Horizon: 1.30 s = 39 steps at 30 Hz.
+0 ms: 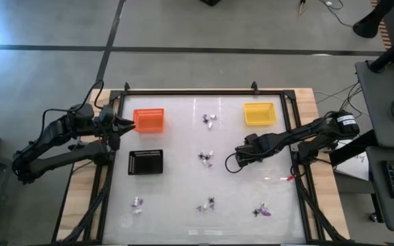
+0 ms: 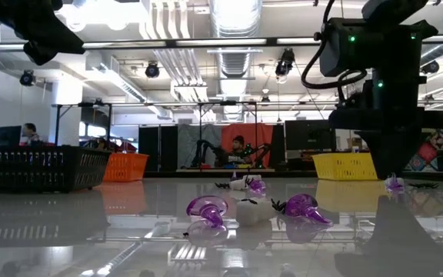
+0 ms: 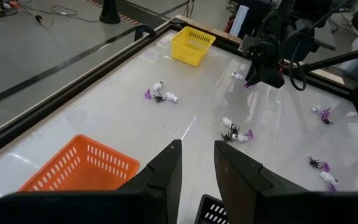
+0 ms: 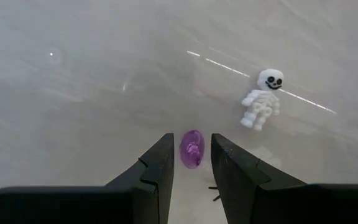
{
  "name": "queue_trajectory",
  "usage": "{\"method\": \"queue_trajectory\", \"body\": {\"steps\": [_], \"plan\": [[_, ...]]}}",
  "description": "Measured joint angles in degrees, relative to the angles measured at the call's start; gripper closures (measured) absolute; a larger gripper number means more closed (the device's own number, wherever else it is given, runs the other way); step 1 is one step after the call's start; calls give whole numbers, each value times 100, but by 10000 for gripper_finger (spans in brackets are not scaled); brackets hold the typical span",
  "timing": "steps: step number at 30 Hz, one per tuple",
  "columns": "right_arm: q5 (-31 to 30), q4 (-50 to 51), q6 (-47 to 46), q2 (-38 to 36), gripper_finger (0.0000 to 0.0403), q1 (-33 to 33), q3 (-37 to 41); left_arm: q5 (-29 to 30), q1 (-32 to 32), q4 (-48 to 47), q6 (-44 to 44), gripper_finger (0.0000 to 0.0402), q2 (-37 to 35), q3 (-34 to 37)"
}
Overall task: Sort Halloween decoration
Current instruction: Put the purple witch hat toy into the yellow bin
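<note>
From above, the Halloween decoration (image 1: 205, 158) is seen scattered in small clusters around the black tray (image 1: 146, 162); the orange tray (image 1: 149, 119) and yellow tray (image 1: 259, 113) appear empty. In the left wrist view, the left gripper (image 3: 197, 163) is parted beside the orange tray. In the right wrist view, the right gripper (image 4: 191, 155) is parted astride a purple trinket (image 4: 191, 148), judged light, hard and slippery, best pinched across its middle; a skeleton (image 4: 262, 98) lies near.

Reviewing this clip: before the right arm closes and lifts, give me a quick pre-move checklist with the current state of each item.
1. Right gripper open: ok.
2. Purple trinket lies between its fingers: ok.
3. White skeleton clear of the fingers: ok.
4. Left gripper out of the way, only slightly open beside the orange tray: ok.
5. Yellow tray unobstructed: ok.
6. Fingertips low enough to catch the trinket: ok.
</note>
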<state>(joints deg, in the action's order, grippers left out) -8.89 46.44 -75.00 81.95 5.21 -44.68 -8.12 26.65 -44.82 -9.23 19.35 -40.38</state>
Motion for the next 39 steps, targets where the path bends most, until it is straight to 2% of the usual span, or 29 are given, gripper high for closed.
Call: {"method": "queue_trajectory", "body": {"steps": [12,22,35,39], "plan": [[57,-46,-116,0,312,0,79,-2,2,0,2,325,0,0],[138,-53,-90,-2,390,0,120,-2,2,0,0,325,0,0],[194,-46,-35,-201,394,0,-141,0,0,-2,0,325,0,0],[-70,-35,138,-363,394,-15,-411,0,0,-2,-2,325,0,2]]}}
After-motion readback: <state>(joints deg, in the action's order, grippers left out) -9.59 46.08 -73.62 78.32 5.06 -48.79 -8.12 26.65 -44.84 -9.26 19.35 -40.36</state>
